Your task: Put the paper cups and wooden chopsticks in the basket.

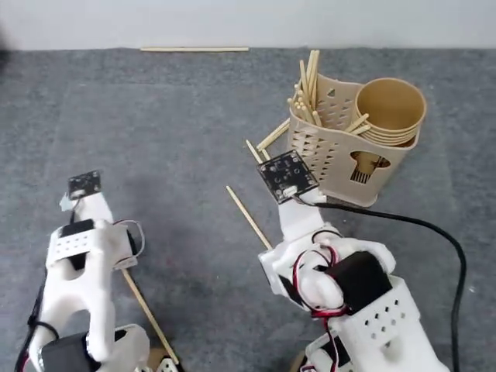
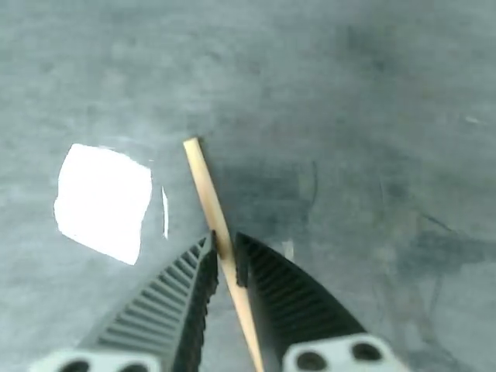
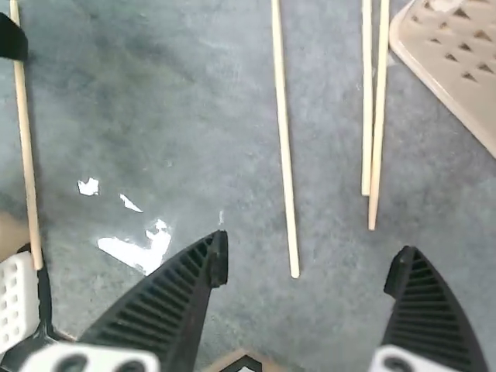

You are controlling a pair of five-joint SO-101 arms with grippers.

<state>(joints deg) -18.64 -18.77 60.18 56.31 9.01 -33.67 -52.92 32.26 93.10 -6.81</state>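
Closest to my left wrist lens, the left gripper [image 2: 223, 248] has its ribbed jaws pinched almost together on a wooden chopstick [image 2: 203, 182], which pokes out past the tips over the grey mat [image 2: 372, 116]; a white patch [image 2: 105, 201] shows on the mat beside it. The right gripper [image 3: 310, 265] hangs well above the mat with its jaws spread wide and nothing in them; a loose chopstick [image 3: 283, 139] lies flat with its near end between the tips; a pair of chopsticks [image 3: 373, 116] lies side by side just beyond it, near a corner of the basket [image 3: 457, 70]. From above, the basket stands upright beyond the right arm; the paper cups [image 1: 391, 105] sit nested in one compartment and a bundle of chopsticks [image 1: 308, 85] stands in the one next to it; so I judge the cups done and only sticks to go.

These sticks should be light, stiff and thin; I expect them to roll on the mat and swivel in the jaws if pinched near an end; I would take each near its middle, jaws square across the shaft. How far along its length the left one is held, I cannot tell.
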